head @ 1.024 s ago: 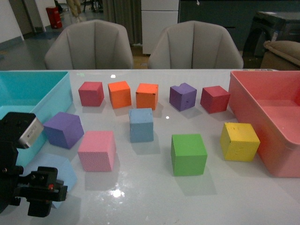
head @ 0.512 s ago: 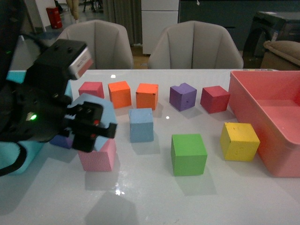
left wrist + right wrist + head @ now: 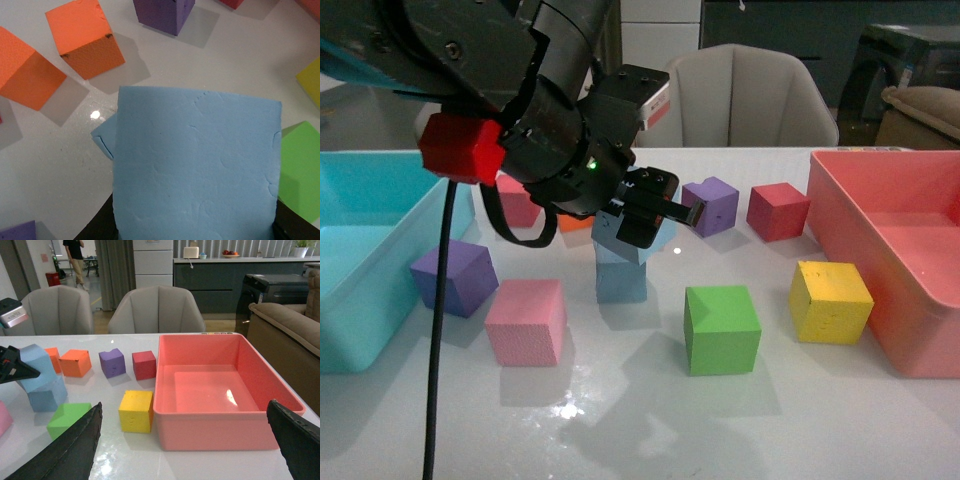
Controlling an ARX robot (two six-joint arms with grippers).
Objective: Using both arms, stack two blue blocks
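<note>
Placing: left gripper (image 3: 645,222) clamps tilted blue block (image 3: 195,170) over 2nd block (image 3: 620,283). Next: level, release; right gripper (image 3: 185,407) wide, empty.

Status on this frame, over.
Left pincer shut on upper blue block. Block tilted, directly over lower blue block, not released. Right pincer open, empty. Nothing in the way.

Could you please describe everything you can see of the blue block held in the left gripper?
The held blue block is a matte light-blue foam cube, its faces faintly creased and dented. The left gripper clamps it, tilted, off the table, directly above the second blue block; whether the two touch cannot be told.
</note>
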